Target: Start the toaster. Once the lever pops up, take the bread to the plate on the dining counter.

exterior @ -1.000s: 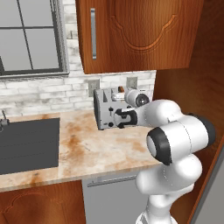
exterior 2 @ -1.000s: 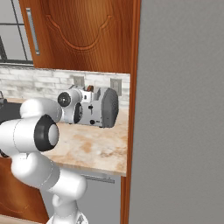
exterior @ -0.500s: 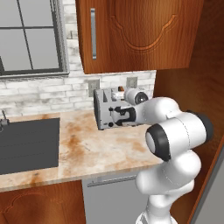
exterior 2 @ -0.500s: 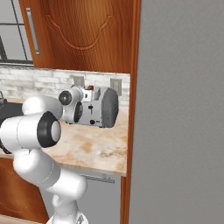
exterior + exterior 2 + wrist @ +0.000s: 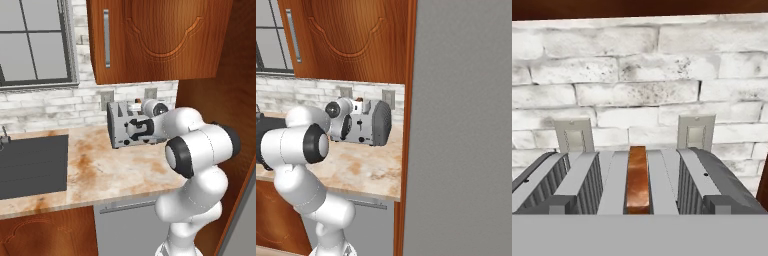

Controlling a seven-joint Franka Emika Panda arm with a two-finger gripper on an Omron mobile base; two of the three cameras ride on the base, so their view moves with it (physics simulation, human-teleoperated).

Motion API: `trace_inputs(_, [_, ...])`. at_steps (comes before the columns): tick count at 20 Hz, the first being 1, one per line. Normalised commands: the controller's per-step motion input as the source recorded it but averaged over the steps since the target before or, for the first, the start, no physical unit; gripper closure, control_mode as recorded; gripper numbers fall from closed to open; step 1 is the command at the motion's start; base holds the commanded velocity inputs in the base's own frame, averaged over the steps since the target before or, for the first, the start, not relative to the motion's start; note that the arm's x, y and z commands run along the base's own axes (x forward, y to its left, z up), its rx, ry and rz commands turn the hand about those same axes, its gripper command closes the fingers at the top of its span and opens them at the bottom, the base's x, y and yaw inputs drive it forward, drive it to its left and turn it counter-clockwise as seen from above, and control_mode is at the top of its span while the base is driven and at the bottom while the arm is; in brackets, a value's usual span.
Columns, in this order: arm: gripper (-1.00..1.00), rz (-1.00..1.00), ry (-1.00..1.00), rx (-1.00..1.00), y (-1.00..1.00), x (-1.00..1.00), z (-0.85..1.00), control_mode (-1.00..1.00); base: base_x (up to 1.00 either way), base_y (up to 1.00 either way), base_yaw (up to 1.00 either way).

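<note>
Toaster [image 5: 125, 131] seen on tabletop [image 5: 100, 172] against brick wall; bread [image 5: 637, 179] seated in its slot; end effector [image 5: 142, 134] held apart at toaster front.

The toaster [image 5: 124, 131] is silver-grey, and the bread [image 5: 637, 179] in its middle slot shows a brown-orange crust. Behind it the wall [image 5: 637, 75] is white brick with grey speckles — two pale outlet plates [image 5: 574, 135] on it. At the left of the left base view, the worktop [image 5: 110, 172] is beige marble with rust stains, the sink [image 5: 30, 165] dark grey, the cabinet [image 5: 165, 40] above reddish-brown wood.
</note>
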Motion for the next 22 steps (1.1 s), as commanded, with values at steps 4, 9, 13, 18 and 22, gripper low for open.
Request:
trace_inputs(4, [-1.00, 0.00, 0.00, 0.00, 0.00, 0.05, -0.03, -1.00, 0.00, 0.00, 0.00])
trace_inputs(9, [-1.00, 0.00, 0.00, 0.00, 0.00, 0.00, -0.12, -1.00, 0.00, 0.00, 0.00])
trace_inputs(13, [-1.00, 0.00, 0.00, 0.00, 0.00, 0.00, -0.14, -1.00, 0.00, 0.00, 0.00])
trace_inputs(18, [-1.00, 0.00, 0.00, 0.00, 0.00, 0.00, -0.05, -1.00, 0.00, 0.00, 0.00])
trace_inputs(22, [-1.00, 0.00, 0.00, 0.00, 0.01, 0.00, 0.00, -1.00, 0.00, 0.00, 0.00])
